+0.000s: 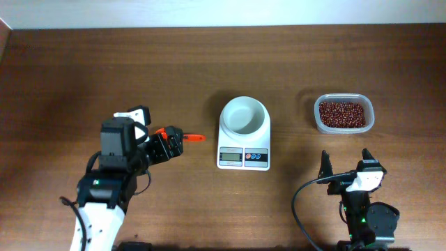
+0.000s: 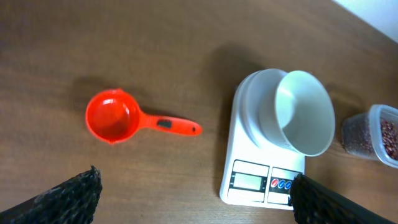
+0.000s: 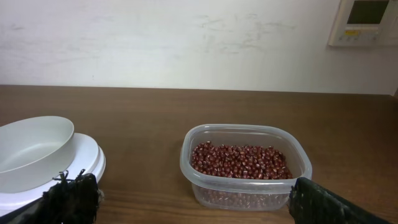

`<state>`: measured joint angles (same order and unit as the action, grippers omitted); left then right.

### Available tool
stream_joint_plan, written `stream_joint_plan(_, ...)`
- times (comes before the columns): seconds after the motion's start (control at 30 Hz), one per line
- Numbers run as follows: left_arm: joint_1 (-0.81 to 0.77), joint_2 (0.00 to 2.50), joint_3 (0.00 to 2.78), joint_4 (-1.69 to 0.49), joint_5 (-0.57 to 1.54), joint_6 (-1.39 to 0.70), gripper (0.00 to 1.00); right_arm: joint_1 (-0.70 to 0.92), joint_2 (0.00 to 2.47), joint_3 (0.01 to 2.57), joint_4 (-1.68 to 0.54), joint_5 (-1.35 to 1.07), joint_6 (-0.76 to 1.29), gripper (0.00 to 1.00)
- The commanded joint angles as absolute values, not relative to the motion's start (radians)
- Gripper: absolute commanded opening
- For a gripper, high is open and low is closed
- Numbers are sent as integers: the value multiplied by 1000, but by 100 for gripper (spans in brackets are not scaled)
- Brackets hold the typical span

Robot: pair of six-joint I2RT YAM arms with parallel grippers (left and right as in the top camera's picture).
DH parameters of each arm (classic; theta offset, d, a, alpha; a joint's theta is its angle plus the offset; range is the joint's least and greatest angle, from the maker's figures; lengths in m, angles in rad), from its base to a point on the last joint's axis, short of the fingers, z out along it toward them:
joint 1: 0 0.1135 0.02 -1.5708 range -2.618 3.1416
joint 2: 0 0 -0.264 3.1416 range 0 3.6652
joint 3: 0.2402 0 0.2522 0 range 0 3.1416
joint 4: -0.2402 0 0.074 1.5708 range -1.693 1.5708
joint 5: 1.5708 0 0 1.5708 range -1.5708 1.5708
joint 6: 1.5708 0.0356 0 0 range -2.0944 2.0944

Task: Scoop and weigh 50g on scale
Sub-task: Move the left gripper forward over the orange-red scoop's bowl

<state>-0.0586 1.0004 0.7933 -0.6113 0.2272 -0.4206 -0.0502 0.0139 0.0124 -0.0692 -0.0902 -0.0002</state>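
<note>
Left gripper (image 1: 172, 141): jaws spread wide, nothing between them. Its fingers (image 2: 68, 199) are black with a coarse, rough texture, and they sit at the two lower corners of the wrist view. The gripper hangs over the scoop (image 2: 134, 118) without touching it.

Scoop: glossy orange-red plastic with a round shallow cup and a straight handle carrying a dark inset. It lies flat on the table (image 2: 124, 50), handle pointing toward the scale (image 2: 261, 168), and the cup is empty.

Right gripper (image 1: 345, 157): jaws also wide apart and holding nothing. It is near the table's front edge, facing the tub (image 3: 186, 163).

Table: brown wood grain, matte.

Scale: white rectangular plastic body with rounded corners, at table centre between the two arms. The front strip has a grey display (image 2: 247, 181), reading not legible, and three small round buttons beside it, one red and two blue.

Bowl (image 2: 305, 112): round, smooth, white, seated on the scale's round platform. Empty.

Tub: clear plastic, rounded-rectangle shape with a rolled rim, no lid. It stands to the right of the scale, well apart from it.

Beans (image 3: 239, 160): small, oval, dark red-brown, slightly shiny. They fill the lower part of the tub in an even layer. All are in the tub.
</note>
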Motion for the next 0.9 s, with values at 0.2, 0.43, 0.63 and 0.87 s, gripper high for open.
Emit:
stream_joint_plan(0.2, -56, 1127, 812, -709, 16, -759, 98, -40, 4, 6, -72, -81, 4, 99)
stream_joint_plan(0.43, -56, 1232, 812, -704, -130, -905, 99, -40, 4, 6, -72, -81, 4, 99)
stream_joint_plan(0.63, -56, 1336, 812, -655, -132, -905, 99, -40, 4, 6, -72, -81, 4, 99)
stream_joint_plan(0.87, -56, 1480, 812, -503, -115, -905, 96, -40, 4, 6, -72, -81, 4, 99)
